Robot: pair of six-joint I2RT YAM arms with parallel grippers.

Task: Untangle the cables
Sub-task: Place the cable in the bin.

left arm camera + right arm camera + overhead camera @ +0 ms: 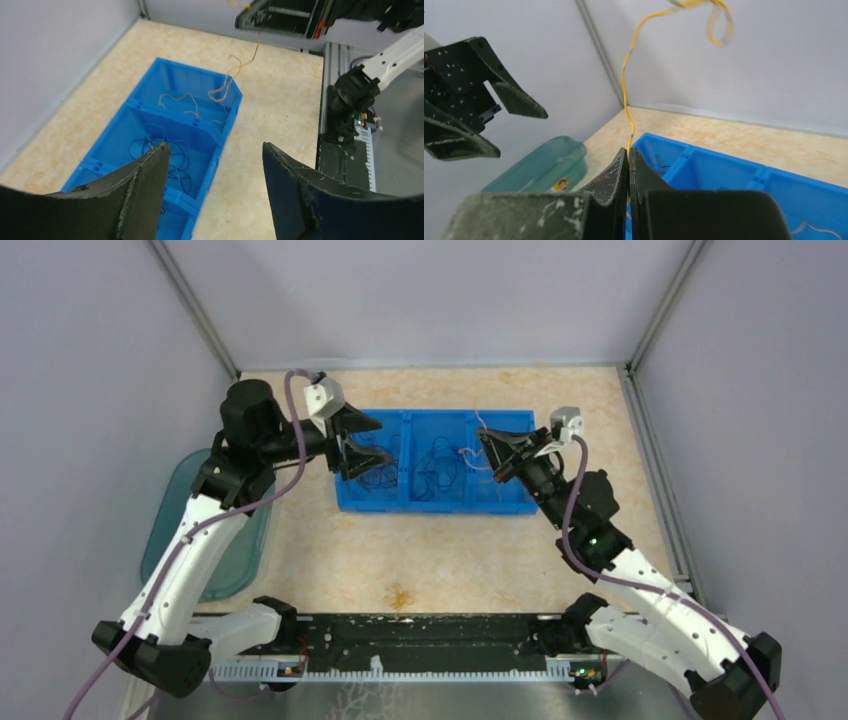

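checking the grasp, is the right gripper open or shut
Shut on the yellow cable: the right gripper has its jaws pressed together, the cable rising from between them.

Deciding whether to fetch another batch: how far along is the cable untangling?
Partly done. Several yellow-orange cables lie separate in one end compartment of the blue bin. In hand: the right gripper is shut on one yellow cable, held up; the left gripper is open, empty. Left: dark loops bunched in the other compartments.
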